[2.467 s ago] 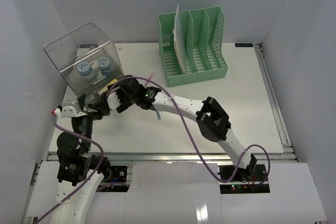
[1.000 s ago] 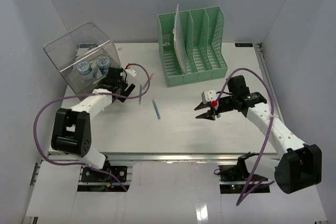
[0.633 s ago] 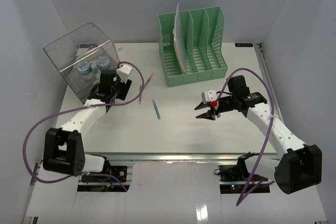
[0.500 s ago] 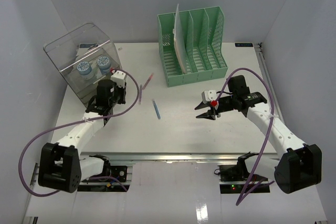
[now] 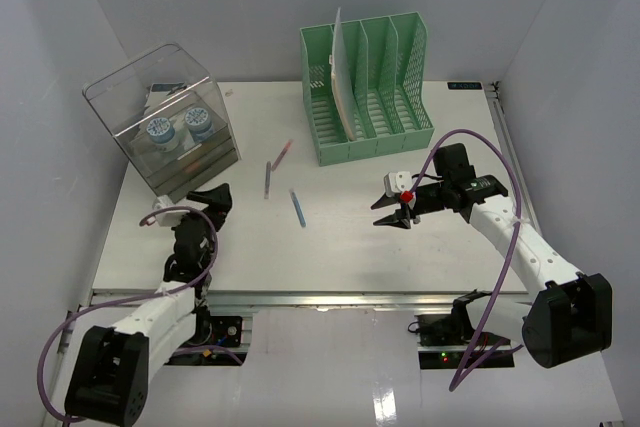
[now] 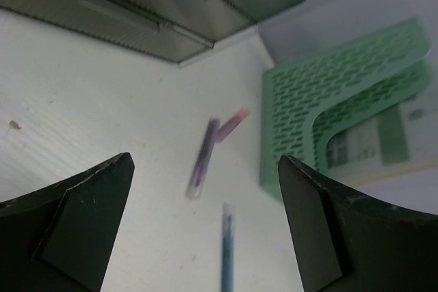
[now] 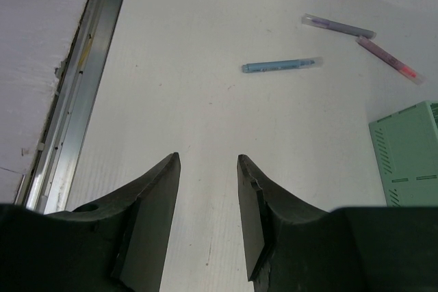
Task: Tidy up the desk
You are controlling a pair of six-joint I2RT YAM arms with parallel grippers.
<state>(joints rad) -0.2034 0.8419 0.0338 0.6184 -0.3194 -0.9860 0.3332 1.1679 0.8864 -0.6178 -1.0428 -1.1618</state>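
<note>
Nearest, the silver rail (image 5: 330, 297) runs along the front edge of the desk (image 5: 400, 257), a white tabletop that fills the space between pale grey walls. Just beyond it on the left, the left gripper (image 5: 200, 203) hangs low over the near-left part of the desk with its jaws spread wide and nothing between them; its wrist view looks across the bare surface toward the pens. On the right, a little farther in, the right gripper (image 5: 385, 213) points left toward the middle of the desk, its fingers (image 7: 154, 217) a narrow gap apart and holding nothing. Three pens lie loose on the white surface between the two grippers, the purple and pink ones touching at their ends: the blue pen (image 5: 298, 209) is nearest, the purple pen (image 5: 268, 179) lies just beyond it to the left, and the pink pen (image 5: 284, 154) lies farthest, slanting toward the rack. At the far left stands the clear plastic box (image 5: 160, 117), tilted in the overhead view, with two blue-capped bottles (image 5: 160, 132) side by side inside it. At the far middle the green file rack (image 5: 370, 87) stands upright, and a pale sheet (image 5: 340, 67) stands in its leftmost slot
</note>
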